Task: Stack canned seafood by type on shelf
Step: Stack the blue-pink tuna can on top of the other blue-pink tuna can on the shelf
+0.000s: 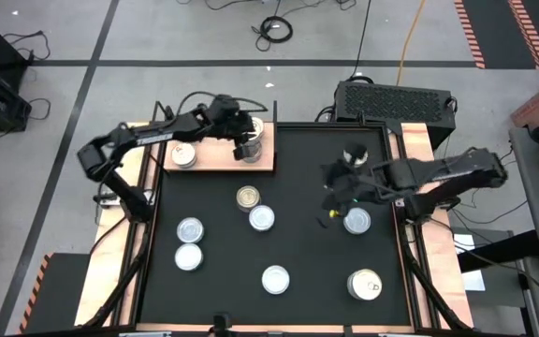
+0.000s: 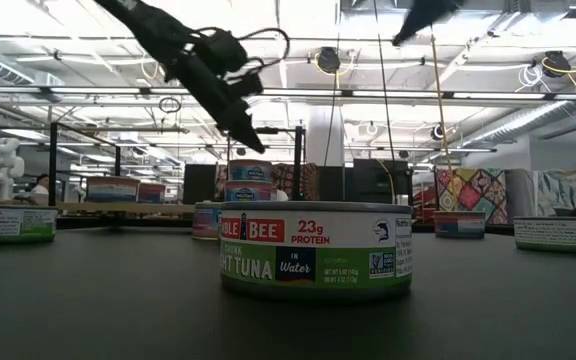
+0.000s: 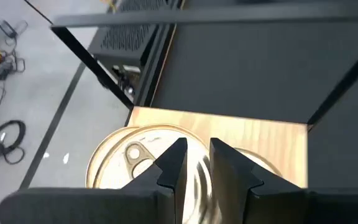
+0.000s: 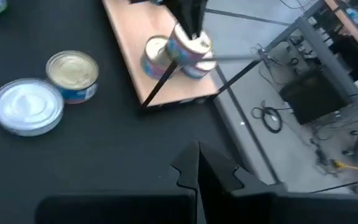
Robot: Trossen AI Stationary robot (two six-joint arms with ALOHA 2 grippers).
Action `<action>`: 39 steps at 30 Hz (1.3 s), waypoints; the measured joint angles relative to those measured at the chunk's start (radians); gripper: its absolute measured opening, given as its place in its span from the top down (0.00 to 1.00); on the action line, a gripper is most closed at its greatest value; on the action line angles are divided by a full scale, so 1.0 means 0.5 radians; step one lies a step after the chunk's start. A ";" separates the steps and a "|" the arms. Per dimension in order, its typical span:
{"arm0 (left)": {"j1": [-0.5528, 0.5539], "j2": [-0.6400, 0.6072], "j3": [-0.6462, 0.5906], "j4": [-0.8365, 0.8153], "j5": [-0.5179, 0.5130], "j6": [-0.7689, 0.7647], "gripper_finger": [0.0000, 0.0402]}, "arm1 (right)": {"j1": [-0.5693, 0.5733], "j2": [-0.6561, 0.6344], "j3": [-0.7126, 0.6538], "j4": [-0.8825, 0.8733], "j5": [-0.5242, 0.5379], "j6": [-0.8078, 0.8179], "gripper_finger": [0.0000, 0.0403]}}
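On the shelf: a stack of tins point(image 1: 252, 142) stands at the board's right end, and two tins stand one behind the other near its left end, well apart from the stack.
Shelf: the light wooden shelf point(image 1: 215, 164) lies at the far left part of the black mat point(image 1: 298, 234), its long side along the mat's far edge.
Left end effector: the left end effector point(image 1: 248, 147) hangs right above the stack; in the left wrist view its two dark fingers point(image 3: 173, 163) stand a narrow gap apart over a gold pull-tab lid point(image 3: 135, 158), and I cannot tell whether they grip the tin or only hover over it.
Right end effector: the right end effector point(image 1: 335, 187) hangs over the right part of the mat, near a silver tin point(image 1: 356, 221); its fingers point(image 4: 199, 167) are pressed together with nothing between them.
Loose tins on the mat: a gold-lidded tin point(image 1: 247, 197) touches or lies just beside a silver tin point(image 1: 262, 218) near the middle; two silver tins point(image 1: 189, 241) lie one behind the other at the left; one silver tin point(image 1: 275, 278) lies near the front edge; a gold-lidded tin point(image 1: 365, 285) sits at the front right.
Low view: a green-labelled tuna tin point(image 2: 315, 250) fills the foreground, with the stack point(image 2: 249, 181) behind it under the left arm.
Bench: the mat covers a wooden bench point(image 1: 412, 150) whose edges show at both sides.
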 joint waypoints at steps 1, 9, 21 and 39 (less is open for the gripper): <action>0.000 0.029 0.034 -0.036 -0.003 0.003 0.82 | 0.027 -0.063 -0.116 0.078 0.000 0.029 1.00; 0.020 0.068 0.136 -0.122 -0.142 0.004 0.82 | 0.103 -0.380 -0.703 0.415 0.002 0.181 1.00; 0.149 0.145 0.184 -0.294 -0.185 -0.005 0.82 | 0.105 -0.420 -0.821 0.456 0.014 0.208 1.00; 0.202 0.224 0.184 -0.143 -0.179 0.001 0.82 | 0.105 -0.419 -0.821 0.556 0.012 0.154 1.00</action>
